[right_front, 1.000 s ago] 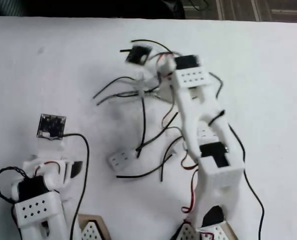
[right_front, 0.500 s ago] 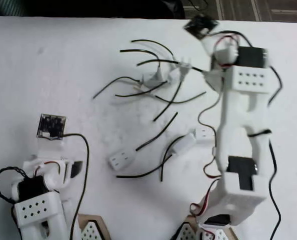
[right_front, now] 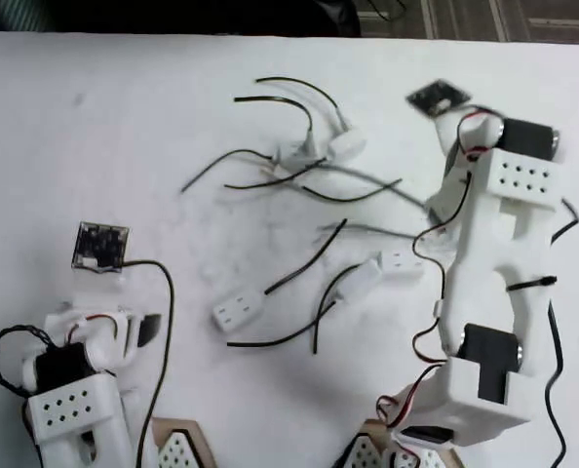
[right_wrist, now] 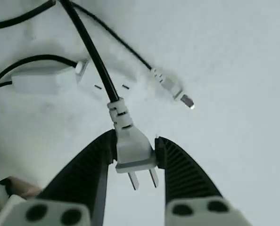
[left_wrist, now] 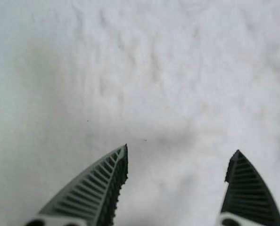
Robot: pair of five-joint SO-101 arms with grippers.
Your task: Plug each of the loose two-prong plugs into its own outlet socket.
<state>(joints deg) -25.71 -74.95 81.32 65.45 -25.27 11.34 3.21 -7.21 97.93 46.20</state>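
Note:
My right gripper [right_wrist: 135, 137] is shut on a white two-prong plug [right_wrist: 133, 153] with a black cord, its prongs pointing back at the wrist camera. Just beyond it lies a white outlet socket [right_wrist: 109, 84] showing two slots, and another white plug [right_wrist: 41, 79] rests against its end. In the high view the right arm [right_front: 494, 253] stands at the right, beside that socket [right_front: 403, 261]. A second socket [right_front: 236, 312] lies mid-table. Two more plugs [right_front: 321, 149] sit in tangled cords farther back. My left gripper [left_wrist: 181, 149] hangs open over bare table at the lower left.
Black cords [right_front: 270, 175] sprawl over the table's middle. A thin cable with a small metal tip [right_wrist: 177, 94] lies near the held plug. The left arm's own cable [right_front: 168, 312] loops beside its base. The table's far left is bare white surface [right_front: 75, 127].
The right arm swung from the cord tangle at the table's middle to the right side, dragging a plug's cord with it. The cords shifted. The left arm stayed still.

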